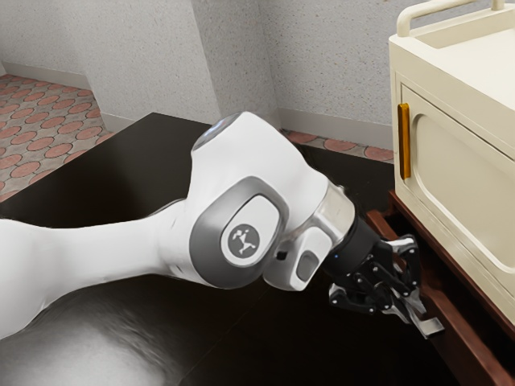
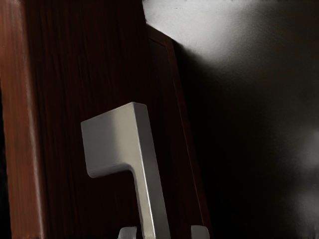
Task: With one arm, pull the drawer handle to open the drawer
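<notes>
One black hand (image 1: 411, 312), partly open and empty, astride the squared metal handle (image 2: 148, 169) of a wood-grained drawer (image 2: 84, 59).

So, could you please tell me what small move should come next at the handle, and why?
I would probably ease the claw shut on the handle before pulling on the drawer: its fingertips stand on either side of the handle's bar, with a visible gap on one side, so a pull now might slip.
</notes>
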Available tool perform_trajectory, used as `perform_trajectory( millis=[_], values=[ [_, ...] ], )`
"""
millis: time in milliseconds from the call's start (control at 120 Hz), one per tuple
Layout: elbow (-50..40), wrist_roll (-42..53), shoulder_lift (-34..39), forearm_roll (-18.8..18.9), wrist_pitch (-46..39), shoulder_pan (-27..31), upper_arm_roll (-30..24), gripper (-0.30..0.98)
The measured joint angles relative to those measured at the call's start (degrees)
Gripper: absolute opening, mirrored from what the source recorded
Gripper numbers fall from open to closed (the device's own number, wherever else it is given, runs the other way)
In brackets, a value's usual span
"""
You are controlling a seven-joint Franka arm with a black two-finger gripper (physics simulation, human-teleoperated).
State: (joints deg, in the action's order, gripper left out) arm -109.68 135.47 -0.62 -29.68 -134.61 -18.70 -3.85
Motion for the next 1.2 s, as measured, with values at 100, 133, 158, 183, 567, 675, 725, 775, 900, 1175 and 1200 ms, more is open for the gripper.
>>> perform_trajectory(
  millis=[100, 133, 158, 183, 567, 675, 725, 775, 900, 1175, 1200],
  values=[
    [-3.89, 0.23, 4.41, 0.82, -0.41, -0.06, 0.56, -0.02],
    [-4.9, 0.34, 5.46, 1.19, -0.53, 0.09, 0.75, -0.03],
    [-5.93, 0.42, 6.51, 1.42, -0.61, 0.34, 0.91, -0.03],
    [-6.9, 0.49, 7.53, 1.62, -0.68, 0.61, 1.17, -0.03],
    [-16.71, 0.98, 16.55, 4.22, -1.0, 1.76, 1.9, -0.02],
    [-18.66, 1.01, 18.78, 4.42, -0.96, 1.7, 1.9, -0.02],
    [-19.6, 1.03, 19.92, 4.44, -0.94, 1.69, 1.91, -0.02],
    [-20.52, 1.04, 21.01, 4.45, -0.93, 1.68, 1.91, -0.03],
    [-22.36, 1.11, 22.97, 4.46, -0.89, 1.25, 1.9, -0.03],
    [-25.29, 1.07, 26.9, 4.41, -0.65, 0.87, 2.75, -0.03],
    [-25.5, 1.05, 27.17, 4.42, -0.63, 0.86, 2.79, -0.02]
  ],
)
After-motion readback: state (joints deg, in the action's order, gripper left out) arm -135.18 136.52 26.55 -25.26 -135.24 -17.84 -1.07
